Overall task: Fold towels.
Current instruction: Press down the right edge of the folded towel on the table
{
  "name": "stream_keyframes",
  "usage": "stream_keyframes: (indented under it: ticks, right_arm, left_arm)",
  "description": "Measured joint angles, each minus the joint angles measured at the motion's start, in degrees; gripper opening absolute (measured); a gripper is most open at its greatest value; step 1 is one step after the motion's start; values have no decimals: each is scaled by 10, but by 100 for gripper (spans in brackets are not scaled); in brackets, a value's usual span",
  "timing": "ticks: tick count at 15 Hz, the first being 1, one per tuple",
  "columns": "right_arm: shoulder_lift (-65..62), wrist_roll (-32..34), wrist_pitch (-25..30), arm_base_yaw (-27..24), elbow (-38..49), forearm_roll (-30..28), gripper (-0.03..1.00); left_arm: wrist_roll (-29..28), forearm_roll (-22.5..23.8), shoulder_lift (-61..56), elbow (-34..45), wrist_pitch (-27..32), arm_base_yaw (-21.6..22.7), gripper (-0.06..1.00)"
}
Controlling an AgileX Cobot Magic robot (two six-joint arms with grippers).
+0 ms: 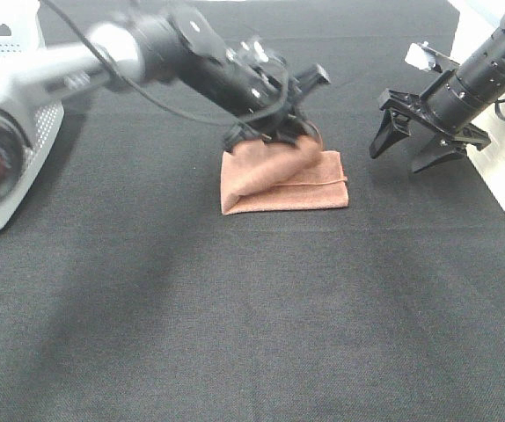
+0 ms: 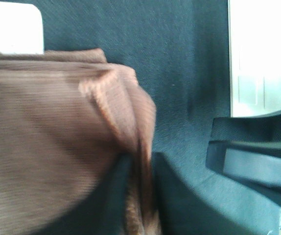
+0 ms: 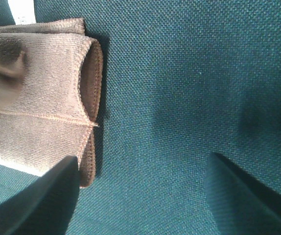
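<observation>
The partly folded, reddish-brown terry towel (image 1: 283, 180) is laid near the middle of the black fabric surface (image 1: 235, 308). 1 raised fold is pinched between the fingers (image 2: 106, 205) of the left gripper (image 2: 140, 166). The right gripper (image 1: 396, 160) is held near the towel's right edge, its 2 fingers spread wide apart.

The towel (image 1: 283, 180) is laid on the table (image 1: 235, 308). The left gripper (image 1: 274, 139) is positioned at the towel's far edge, with a raised fold clamped between its jaws. The right gripper (image 1: 395, 161) is located right of the towel, apart from it, jaws spread.
</observation>
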Motion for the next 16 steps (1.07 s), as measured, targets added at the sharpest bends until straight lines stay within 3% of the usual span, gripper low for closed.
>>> stream_keyframes:
  ticks: [2,4,7,10,16]
  right_arm:
    - [0,0,1,0,0,3,68]
    - [0,-1,8,0,0,20,68]
    - [0,-61,49,0,0,114,68]
    - [0,-143,68,31,0,259,68]
    - [44,-191,47,83,-46,343,68]
  left_arm:
    - [2,-29,0,-6,-11,-2,59]
    - [36,-46,-1,-10,-8,2,73]
    - [118,-40,-18,-26,22,42,74]
    - [132,13,-50,-26,74,114,74]
    - [133,25,-56,-28,149,170,75]
